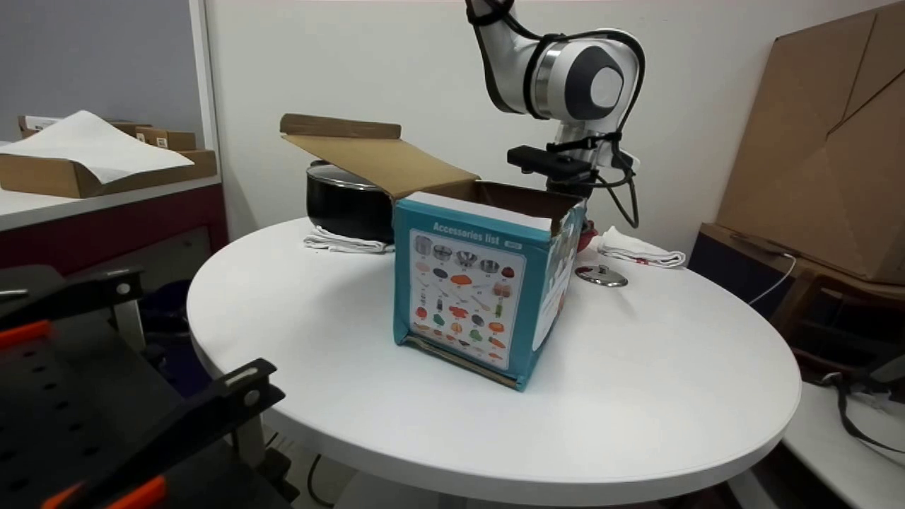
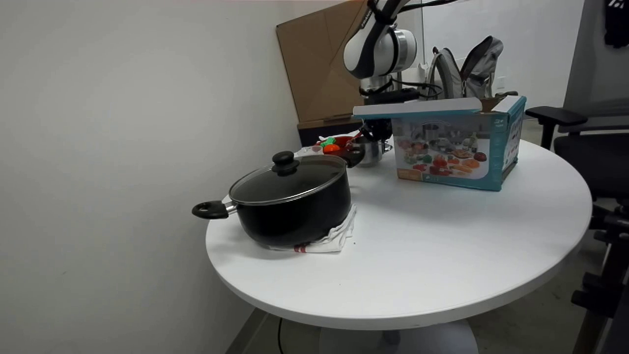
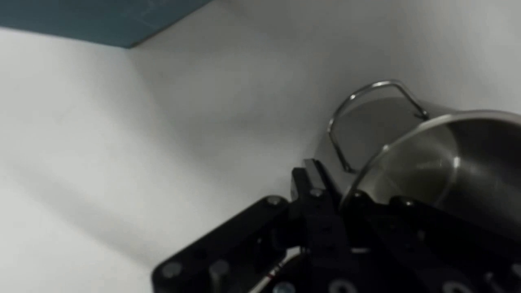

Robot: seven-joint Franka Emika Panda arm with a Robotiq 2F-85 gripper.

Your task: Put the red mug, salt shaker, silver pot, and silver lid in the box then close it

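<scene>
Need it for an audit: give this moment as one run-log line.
jaws: closed on wall of silver pot | pot: outside box | box: top open | silver lid: on table

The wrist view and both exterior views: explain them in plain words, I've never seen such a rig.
The machine is a robot arm ending in a two-fingered gripper. Both exterior views come from cameras standing outside the robot, in different places; the wrist view comes from a camera on the arm's wrist, looking past the gripper. On the white table stand an open box and a lidded black pot on a folded cloth; a small silver lid lies there too. The gripper appears to pinch the wall of a silver pot; whether it is lifted, I can't tell.
</scene>
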